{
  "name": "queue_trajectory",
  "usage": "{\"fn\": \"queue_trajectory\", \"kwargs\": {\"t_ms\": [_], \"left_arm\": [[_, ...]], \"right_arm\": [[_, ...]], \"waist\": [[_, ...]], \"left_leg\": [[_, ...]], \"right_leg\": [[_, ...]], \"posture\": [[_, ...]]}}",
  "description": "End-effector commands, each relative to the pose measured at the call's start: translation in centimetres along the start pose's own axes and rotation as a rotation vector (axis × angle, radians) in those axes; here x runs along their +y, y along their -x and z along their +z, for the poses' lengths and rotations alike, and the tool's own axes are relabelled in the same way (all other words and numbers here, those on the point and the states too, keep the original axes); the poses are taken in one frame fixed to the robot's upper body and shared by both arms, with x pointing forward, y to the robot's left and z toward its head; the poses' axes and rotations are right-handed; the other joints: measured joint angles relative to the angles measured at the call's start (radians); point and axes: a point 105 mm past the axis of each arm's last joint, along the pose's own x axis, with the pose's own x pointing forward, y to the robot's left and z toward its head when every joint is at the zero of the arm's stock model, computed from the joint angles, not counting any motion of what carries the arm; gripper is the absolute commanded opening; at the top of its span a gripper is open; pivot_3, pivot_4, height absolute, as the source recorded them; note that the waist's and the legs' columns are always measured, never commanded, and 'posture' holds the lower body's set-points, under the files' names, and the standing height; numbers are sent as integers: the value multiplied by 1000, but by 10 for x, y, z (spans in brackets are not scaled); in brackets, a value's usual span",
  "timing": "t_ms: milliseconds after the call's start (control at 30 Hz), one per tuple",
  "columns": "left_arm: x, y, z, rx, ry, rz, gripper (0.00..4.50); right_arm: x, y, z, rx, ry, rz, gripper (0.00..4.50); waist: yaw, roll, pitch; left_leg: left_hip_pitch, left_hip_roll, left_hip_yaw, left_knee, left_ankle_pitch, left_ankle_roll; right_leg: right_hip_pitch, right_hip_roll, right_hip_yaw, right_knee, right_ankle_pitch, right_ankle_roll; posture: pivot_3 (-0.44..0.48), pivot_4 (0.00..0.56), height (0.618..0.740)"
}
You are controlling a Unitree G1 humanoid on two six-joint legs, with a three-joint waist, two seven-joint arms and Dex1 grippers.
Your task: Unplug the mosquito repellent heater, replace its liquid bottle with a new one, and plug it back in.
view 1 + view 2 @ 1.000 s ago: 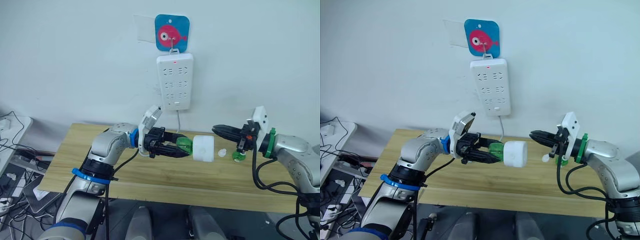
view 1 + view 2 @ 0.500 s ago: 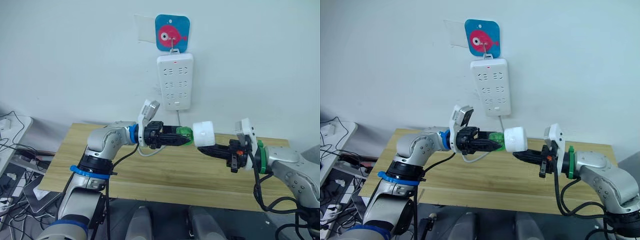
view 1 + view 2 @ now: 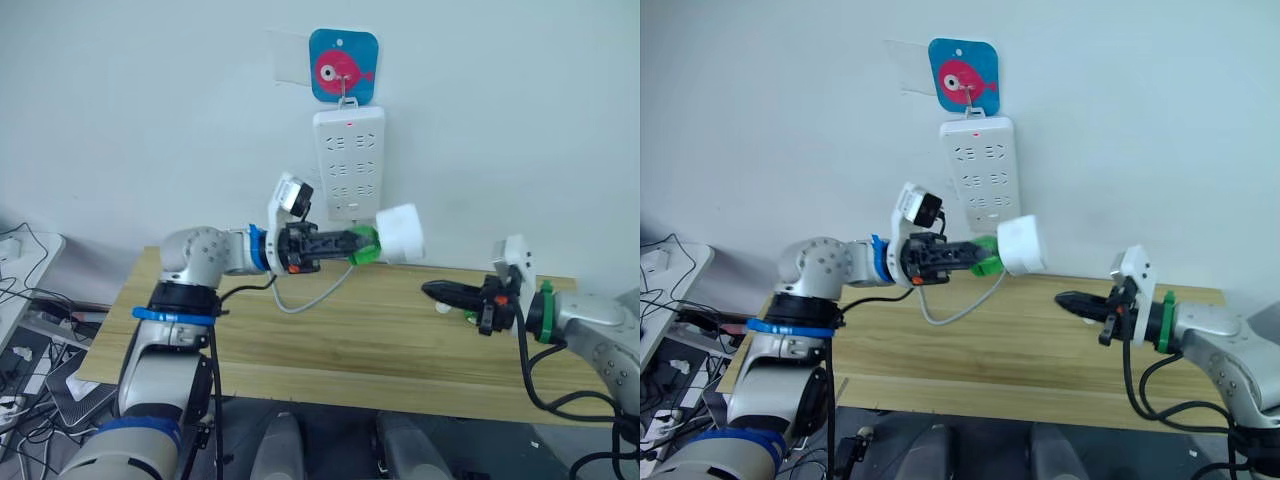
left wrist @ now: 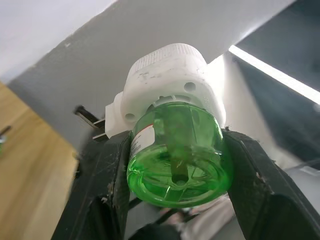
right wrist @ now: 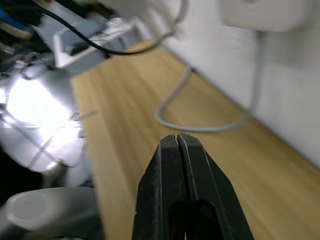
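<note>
Left gripper (image 3: 352, 243) is clamped on the translucent green liquid bottle (image 4: 176, 159) of the small white rounded plastic heater (image 3: 399, 233), held in the air just below the long white wall power strip (image 3: 349, 163). Right gripper (image 3: 444, 292) is closed, empty, high over the wooden table (image 3: 330, 340). For plugging back in: square the prongs to a socket first, then push straight, keeping the squeeze firm so the bottle doesn't twist.

Mosquito repellent heater (image 3: 401, 232): white body; its liquid bottle (image 4: 176, 156) translucent green. Power strip (image 3: 348, 163): white, with a small red light, upper centre. Hook plaque (image 3: 343, 65): blue, bearing a pink fish. Tabletop (image 3: 330, 345): light wood grain. Wall (image 3: 150, 110): plain white.
</note>
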Motion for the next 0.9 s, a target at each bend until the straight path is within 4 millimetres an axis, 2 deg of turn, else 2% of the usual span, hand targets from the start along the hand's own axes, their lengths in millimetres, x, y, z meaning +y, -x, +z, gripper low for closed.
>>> {"fn": "queue_trajectory", "kwargs": {"t_ms": [33, 167, 300, 600, 733, 900], "left_arm": [[-13, -4, -4, 37, 41, -63, 2242], [-16, -6, -13, 77, 67, -81, 2242], [-17, -8, -17, 99, 60, -79, 2242], [-12, -3, -22, 94, 39, -34, 2242], [-7, -2, -23, 91, 28, -15, 2242], [-3, -3, -23, 92, 11, -2, 2242]], "right_arm": [[-11, 2, 12, -41, 89, -28, 37], [-13, -17, 22, -100, 97, -11, 37], [0, -31, 29, -134, 68, 53, 37], [43, -27, 30, -130, -68, 219, 37], [55, -26, 34, -135, -94, 247, 37], [58, -24, 41, -151, -119, 251, 37]], "waist": [[-3, 0, 0], [-10, 0, 0], [-11, 0, 0], [1, 0, 0], [1, 0, 0], [1, 0, 0]], "left_leg": [[0, 0, 0, 0, 0, 0], [0, 1, -1, -1, 0, 0], [0, 1, -1, 0, 0, -1], [0, 0, -1, -1, 2, -4], [0, 0, -1, -1, 2, -4], [0, 0, -1, -1, 2, -4]], "right_leg": [[0, 0, 0, 0, 0, 0], [0, 1, -1, 0, 0, -1], [-1, 0, -1, 2, 0, -1], [0, -1, -1, 2, 0, -1], [0, -1, -1, 3, 0, -1], [-1, -1, -1, 3, 0, -1]], "posture": [[-21, 194, 740], [-25, 191, 740], [-20, 192, 740], [1, 194, 740], [1, 194, 740], [-3, 187, 740]]}}
